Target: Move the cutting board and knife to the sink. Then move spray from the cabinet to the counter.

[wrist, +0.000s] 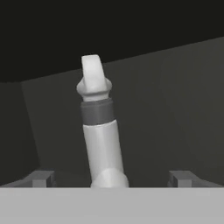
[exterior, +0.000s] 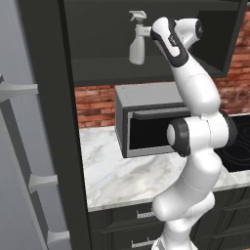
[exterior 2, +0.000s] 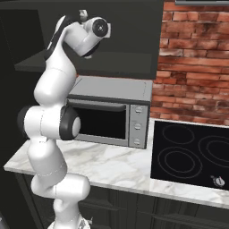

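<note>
Fingertips (wrist: 41, 178) of my jaws stand wide apart, flanking but not gripping the pale grey-white trigger spray bottle (wrist: 99, 131), upright inside the dark charcoal wall cabinet (exterior: 78, 73). Closing off-centre could topple it.

Matt plastic spray (exterior: 137, 45), veined marble counter (exterior: 122, 176), rough brick wall (exterior 2: 192, 67).

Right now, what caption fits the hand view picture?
Open gripper lined up on the spray inside the dark cabinet.
</note>
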You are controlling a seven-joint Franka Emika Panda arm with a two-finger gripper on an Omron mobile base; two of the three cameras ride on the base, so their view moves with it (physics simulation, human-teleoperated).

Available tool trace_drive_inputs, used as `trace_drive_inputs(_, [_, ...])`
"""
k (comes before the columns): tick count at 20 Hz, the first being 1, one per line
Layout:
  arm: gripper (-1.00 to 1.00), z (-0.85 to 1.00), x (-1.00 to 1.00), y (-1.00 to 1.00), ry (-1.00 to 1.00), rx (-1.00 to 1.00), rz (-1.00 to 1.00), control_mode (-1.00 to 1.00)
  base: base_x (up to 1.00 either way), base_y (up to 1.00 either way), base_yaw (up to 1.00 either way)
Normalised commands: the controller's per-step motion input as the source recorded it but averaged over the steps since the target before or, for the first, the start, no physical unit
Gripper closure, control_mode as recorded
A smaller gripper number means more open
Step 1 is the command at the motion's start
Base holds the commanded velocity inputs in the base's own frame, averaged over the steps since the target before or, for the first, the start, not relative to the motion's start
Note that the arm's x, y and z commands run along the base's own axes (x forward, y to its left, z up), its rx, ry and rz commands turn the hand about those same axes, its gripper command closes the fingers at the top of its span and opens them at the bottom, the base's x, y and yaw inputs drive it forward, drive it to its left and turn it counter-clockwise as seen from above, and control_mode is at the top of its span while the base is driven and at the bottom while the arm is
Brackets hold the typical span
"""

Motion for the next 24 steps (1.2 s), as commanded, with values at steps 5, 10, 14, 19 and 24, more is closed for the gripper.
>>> trace_drive_inputs(5, [-1.00,0.00,0.03,0.17,0.03,0.00,0.00,-1.00,0.00,0.00,0.00])
trace_drive_inputs(10, [-1.00,0.00,0.04,0.19,0.05,0.00,0.00,-1.00,0.00,0.00,0.00])
trace_drive_inputs(14, [-1.00,0.00,0.04,0.06,0.04,0.00,0.00,-1.00,0.00,0.00,0.00])
trace_drive_inputs(19, [-1.00,0.00,0.07,0.00,0.00,0.00,0.00,-1.00,0.00,0.00,0.00])
trace_drive_inputs(24, [-1.00,0.00,0.14,0.00,0.00,0.00,0.00,-1.00,0.00,0.00,0.00])
